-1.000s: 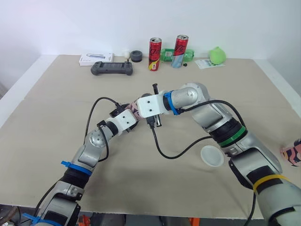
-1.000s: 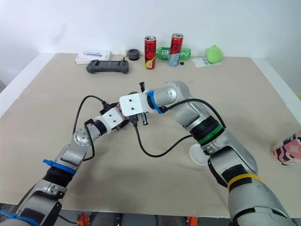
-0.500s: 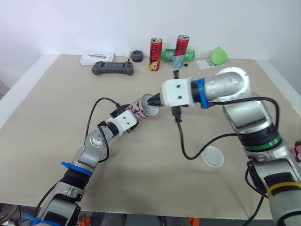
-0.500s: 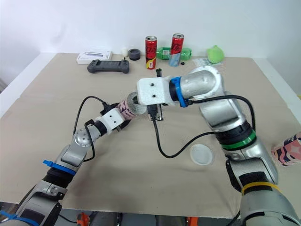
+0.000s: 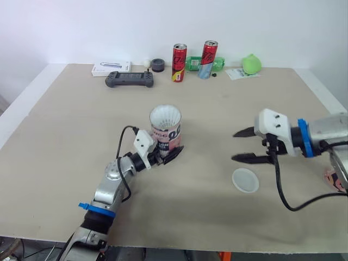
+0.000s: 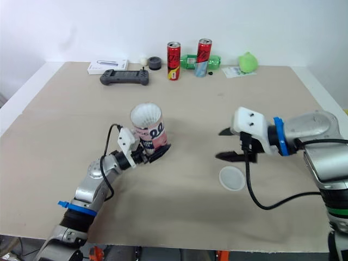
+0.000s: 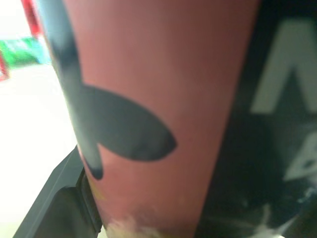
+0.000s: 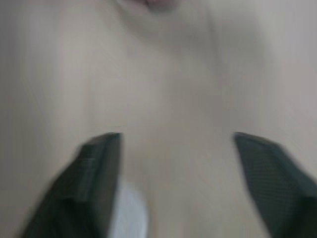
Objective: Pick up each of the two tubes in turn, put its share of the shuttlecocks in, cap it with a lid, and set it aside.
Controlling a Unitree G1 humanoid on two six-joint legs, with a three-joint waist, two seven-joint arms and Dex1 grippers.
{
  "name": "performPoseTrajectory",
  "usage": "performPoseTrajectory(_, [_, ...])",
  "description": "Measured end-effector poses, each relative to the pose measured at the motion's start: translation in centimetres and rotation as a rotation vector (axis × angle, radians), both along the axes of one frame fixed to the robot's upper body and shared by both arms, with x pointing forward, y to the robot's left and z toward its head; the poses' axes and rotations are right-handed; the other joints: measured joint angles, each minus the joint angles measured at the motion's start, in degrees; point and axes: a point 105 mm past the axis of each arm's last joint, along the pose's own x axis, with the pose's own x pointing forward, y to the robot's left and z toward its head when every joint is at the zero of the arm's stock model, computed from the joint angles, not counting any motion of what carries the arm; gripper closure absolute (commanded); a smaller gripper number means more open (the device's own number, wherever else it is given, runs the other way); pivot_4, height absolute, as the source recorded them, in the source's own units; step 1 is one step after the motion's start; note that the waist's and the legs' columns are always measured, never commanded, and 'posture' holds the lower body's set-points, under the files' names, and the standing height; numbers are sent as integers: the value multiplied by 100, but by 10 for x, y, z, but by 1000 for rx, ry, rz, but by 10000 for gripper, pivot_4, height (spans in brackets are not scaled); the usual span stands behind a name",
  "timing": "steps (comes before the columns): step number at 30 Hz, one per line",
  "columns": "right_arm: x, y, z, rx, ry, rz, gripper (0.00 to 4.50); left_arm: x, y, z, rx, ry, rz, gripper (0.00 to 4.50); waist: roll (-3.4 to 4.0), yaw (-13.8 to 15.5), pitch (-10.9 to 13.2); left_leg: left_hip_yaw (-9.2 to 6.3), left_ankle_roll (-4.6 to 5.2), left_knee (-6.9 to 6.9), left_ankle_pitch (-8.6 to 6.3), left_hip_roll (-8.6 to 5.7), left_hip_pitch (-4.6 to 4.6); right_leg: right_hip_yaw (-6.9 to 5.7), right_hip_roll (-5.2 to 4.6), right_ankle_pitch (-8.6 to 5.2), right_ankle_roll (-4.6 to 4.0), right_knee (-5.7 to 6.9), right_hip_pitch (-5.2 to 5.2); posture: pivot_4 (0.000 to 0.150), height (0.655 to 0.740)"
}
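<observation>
A pink and black tube (image 5: 166, 133) stands upright near the middle of the table (image 5: 65, 141), with white shuttlecock feathers (image 5: 165, 115) showing at its open top. My left gripper (image 5: 166, 155) is shut on the tube's lower part; the left wrist view shows the tube wall (image 7: 163, 99) up close beside one finger (image 7: 57, 201). My right gripper (image 5: 235, 145) hangs open to the right of the tube, its fingers (image 8: 96, 168) spread wide with nothing between them. A white round lid (image 5: 245, 180) lies flat on the table just below it. A bit of a second pink tube (image 5: 330, 178) shows at the right edge behind my right arm.
Along the back edge stand two red cans (image 5: 179, 62), a green bottle (image 5: 217, 64), a green ball (image 5: 251, 64), a paper slip (image 5: 236, 73), a grey game controller (image 5: 129, 79), a white box (image 5: 111, 67) and a small black ring (image 5: 158, 65).
My right gripper has drawn back from the tube's mouth to the right and opened. My left gripper has turned the tube upright.
</observation>
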Motion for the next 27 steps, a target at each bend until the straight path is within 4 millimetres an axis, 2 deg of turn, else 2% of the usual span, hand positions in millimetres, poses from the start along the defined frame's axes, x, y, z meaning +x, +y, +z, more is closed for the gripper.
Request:
performPoseTrajectory(3, [-2, -14, -23, 10, 68, -59, 226, -8, -2, -14, 10, 53, -36, 9282, 6, 0, 4, 9, -1, 13, 1, -2, -3, 11, -1, 9, 12, 0, -2, 1500, 7400])
performPoseTrajectory(9, [6, -22, -46, 41, 86, -115, 226, -11, -3, -19, 35, 29, -48, 9282, 6, 0, 2, 15, -3, 25, 4, -2, 7, 18, 0, 7, 4, 0, 9, 1500, 7400])
performPoseTrajectory(12, [6, -24, -61, 27, 107, -120, 8314, -11, -2, -21, 45, 16, -47, 9282, 10, 0, 0, 15, -3, 23, 4, -2, 9, 18, 0, 6, 2, 0, 9, 1500, 7400])
performPoseTrajectory(18, [6, -24, -65, 7, 98, -93, 35472, -11, 1, -26, 55, 20, -41, 9282, -7, -4, -21, 22, -3, 21, 4, 2, 42, 22, 2, 4, 0, 0, 36, 1500, 7400])
performPoseTrajectory(19, [7, -25, -66, 7, 98, -96, 41565, -11, 2, -26, 56, 22, -39, 9282, -11, -4, -25, 28, -3, 21, 4, 4, 50, 25, 2, 4, 0, 0, 40, 1500, 7400])
performPoseTrajectory(20, [7, -26, -66, 6, 98, -101, 44529, -12, 2, -27, 57, 23, -39, 9282, -14, -4, -31, 32, -3, 21, 3, 5, 53, 27, 2, 4, 0, 0, 41, 1500, 7400])
performPoseTrajectory(27, [7, -24, -64, 27, 112, -98, 44529, -11, 3, -27, 58, 25, -41, 9282, -18, -6, -45, 49, -4, 18, 3, 9, 57, 39, 4, 4, 0, 0, 40, 1500, 7400])
